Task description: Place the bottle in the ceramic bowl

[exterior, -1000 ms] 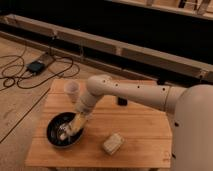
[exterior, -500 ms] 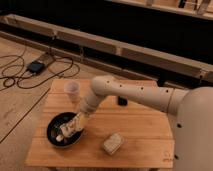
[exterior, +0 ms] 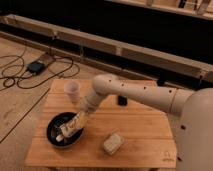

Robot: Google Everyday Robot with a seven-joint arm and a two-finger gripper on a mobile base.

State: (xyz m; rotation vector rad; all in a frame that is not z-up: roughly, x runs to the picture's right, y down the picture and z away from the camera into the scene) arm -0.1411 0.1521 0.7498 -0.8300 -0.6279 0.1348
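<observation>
The dark glossy ceramic bowl (exterior: 52, 131) sits on the front left of the wooden table (exterior: 140, 125). The clear bottle (exterior: 70, 129) with a pale label lies tilted inside the bowl, its white cap end pointing down-left. My gripper (exterior: 80, 120) is at the bottle's upper end, over the bowl's right rim, at the tip of the white arm that reaches in from the right. Whether it still grips the bottle does not show.
A white cup (exterior: 72, 90) stands behind the bowl at the table's back left. A beige rectangular block (exterior: 113, 143) lies to the bowl's right near the front edge. A small dark object (exterior: 122, 100) stands behind the arm. Cables and a black box (exterior: 36, 66) lie on the floor to the left.
The gripper shifted slightly sideways at about the same height. The bottle still lies in the bowl.
</observation>
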